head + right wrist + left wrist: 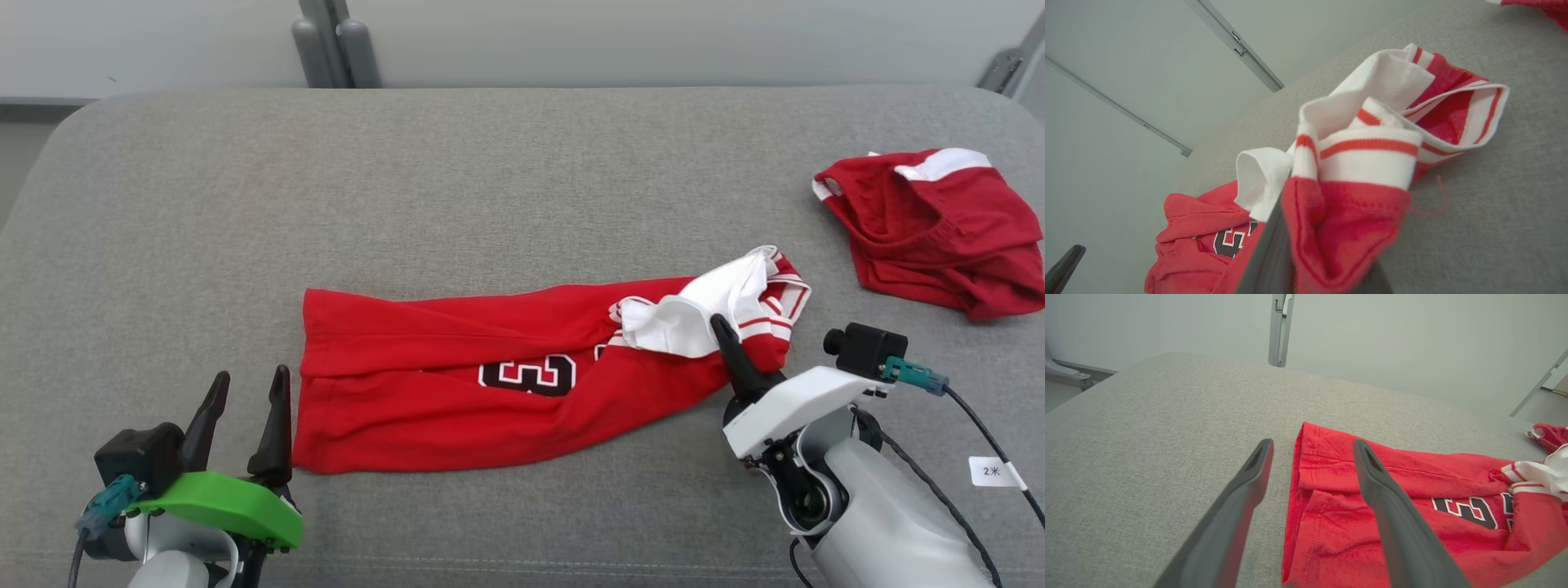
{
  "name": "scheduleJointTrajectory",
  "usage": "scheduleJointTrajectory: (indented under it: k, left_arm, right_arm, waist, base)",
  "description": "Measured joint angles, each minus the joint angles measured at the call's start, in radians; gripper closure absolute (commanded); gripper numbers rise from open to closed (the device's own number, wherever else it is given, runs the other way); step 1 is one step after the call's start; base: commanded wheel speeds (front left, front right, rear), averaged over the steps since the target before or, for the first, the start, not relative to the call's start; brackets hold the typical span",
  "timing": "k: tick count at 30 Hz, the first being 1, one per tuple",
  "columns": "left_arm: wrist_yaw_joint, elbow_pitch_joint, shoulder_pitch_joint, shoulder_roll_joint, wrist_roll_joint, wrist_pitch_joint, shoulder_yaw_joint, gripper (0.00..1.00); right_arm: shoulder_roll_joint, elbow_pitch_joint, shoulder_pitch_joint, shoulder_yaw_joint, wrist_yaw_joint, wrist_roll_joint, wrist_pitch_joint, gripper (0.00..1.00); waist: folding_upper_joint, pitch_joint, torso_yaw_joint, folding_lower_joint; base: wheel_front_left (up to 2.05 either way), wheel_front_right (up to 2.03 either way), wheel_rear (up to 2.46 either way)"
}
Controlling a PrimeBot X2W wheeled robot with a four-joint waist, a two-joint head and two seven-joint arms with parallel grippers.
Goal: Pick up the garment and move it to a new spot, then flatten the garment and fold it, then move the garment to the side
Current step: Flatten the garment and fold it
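The garment (457,392) is a red jersey with a black-and-white number, lying stretched out across the middle of the grey padded surface (490,180). Its white-striped right end is bunched and lifted slightly. My right gripper (722,327) is shut on that end; in the right wrist view red fabric (1347,220) is pinched between the fingers of the right gripper (1323,245). My left gripper (251,376) stands open just beside the garment's left hem, and in the left wrist view the left gripper (1311,444) straddles the hem edge of the garment (1412,486) without touching it.
A second red garment (939,229) with white trim lies crumpled at the far right of the surface. A pale wall with metal posts (335,45) runs behind the surface. Bare grey padding stretches across the left and back.
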Motion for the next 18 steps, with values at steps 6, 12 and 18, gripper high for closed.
scheduleJointTrajectory:
  k: [6, 12, 18]
  left_arm:
    - [0.000, 0.005, 0.000, -0.012, 0.000, 0.000, -0.001, 0.00]
    - [0.000, 0.008, 0.000, -0.017, 0.000, 0.000, 0.000, 0.00]
    - [-0.006, 0.010, 0.000, -0.023, 0.000, 0.000, 0.002, 0.00]
  right_arm:
    - [-0.010, 0.002, -0.042, 0.040, 0.000, -0.059, 0.000, 1.00]
    - [-0.016, 0.006, -0.079, 0.101, 0.000, -0.115, 0.002, 1.00]
    - [-0.032, 0.006, -0.112, 0.165, 0.000, -0.178, 0.024, 1.00]
  waist:
    - [0.0000, -0.010, 0.066, 0.0000]
    - [0.0000, -0.015, 0.126, 0.0000]
    - [0.0000, -0.016, 0.181, 0.0000]
  base:
    - [0.00, 0.00, 0.00]
    - [0.00, 0.00, 0.00]
    - [0.00, 0.00, 0.00]
